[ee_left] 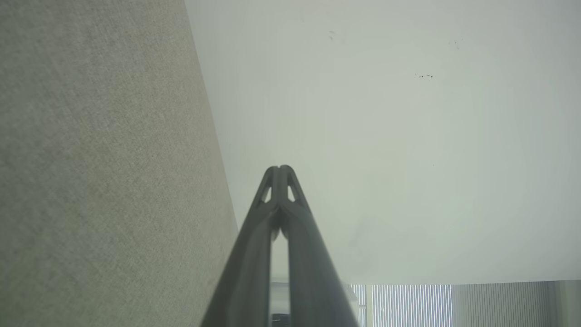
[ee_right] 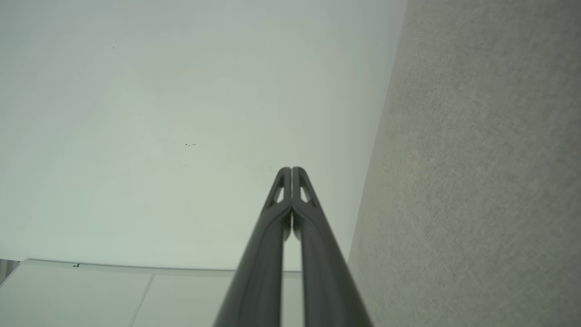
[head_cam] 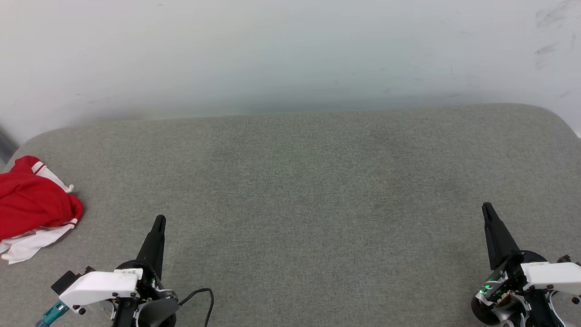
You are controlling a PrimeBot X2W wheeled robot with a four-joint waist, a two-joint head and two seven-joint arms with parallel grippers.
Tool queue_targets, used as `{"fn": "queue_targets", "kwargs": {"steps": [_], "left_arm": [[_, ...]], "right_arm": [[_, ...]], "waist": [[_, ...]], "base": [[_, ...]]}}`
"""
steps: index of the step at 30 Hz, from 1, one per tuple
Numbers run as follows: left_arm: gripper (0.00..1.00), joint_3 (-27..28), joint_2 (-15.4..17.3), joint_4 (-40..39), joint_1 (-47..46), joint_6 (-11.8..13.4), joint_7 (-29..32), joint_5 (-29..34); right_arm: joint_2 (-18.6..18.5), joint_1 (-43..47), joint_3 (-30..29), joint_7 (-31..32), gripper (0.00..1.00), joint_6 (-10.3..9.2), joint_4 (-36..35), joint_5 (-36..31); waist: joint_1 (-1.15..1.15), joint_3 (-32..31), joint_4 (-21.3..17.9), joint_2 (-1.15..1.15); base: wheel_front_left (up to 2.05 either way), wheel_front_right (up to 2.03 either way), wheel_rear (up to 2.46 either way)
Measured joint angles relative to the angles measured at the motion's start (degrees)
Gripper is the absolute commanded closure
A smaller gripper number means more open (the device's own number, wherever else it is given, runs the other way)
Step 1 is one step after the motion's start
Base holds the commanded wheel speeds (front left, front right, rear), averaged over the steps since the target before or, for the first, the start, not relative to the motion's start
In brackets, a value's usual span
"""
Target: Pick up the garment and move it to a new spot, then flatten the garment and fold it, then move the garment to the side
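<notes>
Lying crumpled at the far left edge of the grey surface (head_cam: 290,190), the garment (head_cam: 34,204) is a red heap. White sleeve cloth spills out beneath it on the near side, and a strip of red-and-white trim shows near its top. Part of it runs past the head view's left border. Nothing touches it.

The left gripper (head_cam: 160,220) is the closer of the two. It sits to the right of the heap and nearer the robot, apart from the cloth, with its tips aimed away from the robot. In the left wrist view its fingers (ee_left: 254,254) meet at the tips and hold nothing. A thin black cable (head_cam: 204,295) loops beside its base.

The right gripper (head_cam: 487,208) sits well apart, at the lower right, over bare surface. In the right wrist view its fingers (ee_right: 317,254) are pressed together and empty.

Behind the surface rises a pale wall (head_cam: 290,54) with a few dark scuffs at its upper right. The left wrist view also catches vertical blinds (ee_left: 408,304) at its bottom.
</notes>
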Motion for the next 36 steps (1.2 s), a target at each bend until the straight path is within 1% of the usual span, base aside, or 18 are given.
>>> {"fn": "queue_targets", "kwargs": {"steps": [19,20,24,36], "left_arm": [[1.0,-0.03,0.0,0.0,0.0,0.0,0.0,0.0],[0.0,-0.07,-0.01,0.32,0.1,0.01,-0.01,-0.01],[0.0,-0.66,-0.12,1.44,1.54,0.1,-0.21,-0.01],[0.0,-4.21,-0.12,-2.22,1.48,0.1,-3.78,0.35]], "right_arm": [[0.0,0.0,0.01,0.0,1.0,0.0,0.0,0.0],[0.0,0.16,0.02,0.0,0.0,0.01,0.25,0.01],[0.04,1.82,0.18,-0.24,0.0,-0.01,1.32,0.0],[0.05,1.87,1.98,-3.08,0.0,-0.01,-1.53,-1.38]], "waist": [[0.0,0.0,0.0,0.0],[0.0,0.0,0.0,0.0],[0.0,0.0,0.0,0.0],[0.0,0.03,-0.06,0.0]], "base": [[0.0,0.0,0.0],[0.0,0.0,0.0],[0.0,0.0,0.0],[0.0,0.0,0.0]]}}
